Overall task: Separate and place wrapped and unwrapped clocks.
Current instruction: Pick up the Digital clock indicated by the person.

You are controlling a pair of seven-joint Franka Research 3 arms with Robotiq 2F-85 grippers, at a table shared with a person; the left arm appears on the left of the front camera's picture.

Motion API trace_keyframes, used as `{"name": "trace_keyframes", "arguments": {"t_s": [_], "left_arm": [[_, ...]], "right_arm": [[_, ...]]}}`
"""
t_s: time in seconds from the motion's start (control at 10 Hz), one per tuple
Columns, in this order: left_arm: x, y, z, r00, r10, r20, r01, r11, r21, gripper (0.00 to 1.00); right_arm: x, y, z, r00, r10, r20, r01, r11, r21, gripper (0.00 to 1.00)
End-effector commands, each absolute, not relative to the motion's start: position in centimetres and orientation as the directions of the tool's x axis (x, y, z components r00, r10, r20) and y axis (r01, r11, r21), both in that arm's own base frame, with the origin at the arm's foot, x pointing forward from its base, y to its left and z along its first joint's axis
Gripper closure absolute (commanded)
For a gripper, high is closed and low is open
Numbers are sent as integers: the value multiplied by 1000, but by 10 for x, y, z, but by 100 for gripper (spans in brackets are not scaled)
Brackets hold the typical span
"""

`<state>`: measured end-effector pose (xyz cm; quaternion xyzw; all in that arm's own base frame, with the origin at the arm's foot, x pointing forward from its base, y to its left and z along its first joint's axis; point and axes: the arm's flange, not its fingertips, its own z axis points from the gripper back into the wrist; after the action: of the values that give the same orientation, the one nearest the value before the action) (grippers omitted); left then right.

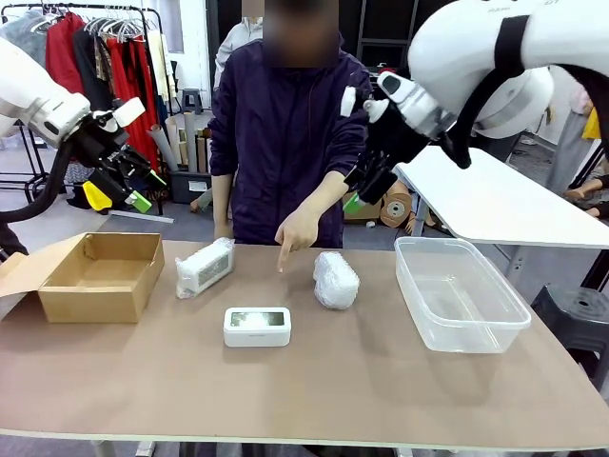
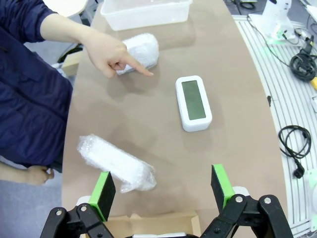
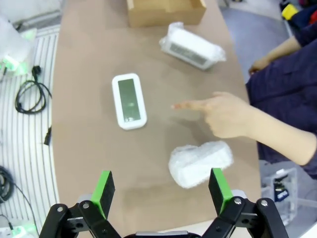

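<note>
In the front view, a brown matte tabletop [image 1: 381, 381] is seen. Two wrapped things are counted on it. One boxy rectangular bundle in crinkled white translucent plastic wrap [image 1: 205, 268] lies left of the middle. One rounded lump in the same wrap [image 1: 336, 280] lies right of the middle. One bare white rounded-rectangular clock of smooth plastic with a greenish-grey screen [image 1: 257, 326] lies flat, nearer than both and between them. One open brown cardboard box [image 1: 95, 300] stands at the left. One clear plastic rectangular tub [image 1: 466, 338] stands at the right. A person's hand [image 1: 297, 233] is pointed down at the tabletop between the two bundles. Two claws are raised above the tabletop, the left claw [image 1: 147, 188] over the box side and the right claw [image 1: 360, 190] just right of the middle. Nothing is held by either.

In the left wrist view, the left claw [image 2: 161, 186] is spread wide, its green pads [image 2: 104, 193] bare. The boxy rectangular bundle [image 2: 116, 163] lies just beyond one pad. The clock [image 2: 193, 102], the rounded lump [image 2: 141, 52] and the tub [image 2: 146, 15] lie farther on. The hand [image 2: 109, 52] is held beside the lump.

In the right wrist view, the right claw [image 3: 161, 186] is likewise spread wide and empty. The rounded lump [image 3: 200, 163] lies nearest. The clock [image 3: 129, 100], the hand [image 3: 225, 114], the boxy bundle [image 3: 192, 45] and the cardboard box [image 3: 166, 15] lie beyond.
</note>
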<state>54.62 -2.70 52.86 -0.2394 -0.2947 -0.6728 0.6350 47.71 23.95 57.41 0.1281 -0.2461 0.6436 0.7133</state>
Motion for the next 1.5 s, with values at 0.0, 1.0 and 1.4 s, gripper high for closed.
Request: {"name": "trace_keyframes", "arguments": {"t_s": [0.0, 1.0, 1.4], "left_arm": [[546, -27, 529, -80, -716, 694, 995, -16, 99, 0], [546, -27, 529, -80, -716, 694, 995, -16, 99, 0], [546, -27, 529, -80, -716, 694, 995, -16, 99, 0]], "right_arm": [[461, 248, 569, 64, 878, 474, -978, 149, -143, 0], [463, 308, 545, 41, 927, 372, -999, 44, -2, 0], [485, 388, 514, 22, 976, 218, -995, 0, 101, 0]]}}
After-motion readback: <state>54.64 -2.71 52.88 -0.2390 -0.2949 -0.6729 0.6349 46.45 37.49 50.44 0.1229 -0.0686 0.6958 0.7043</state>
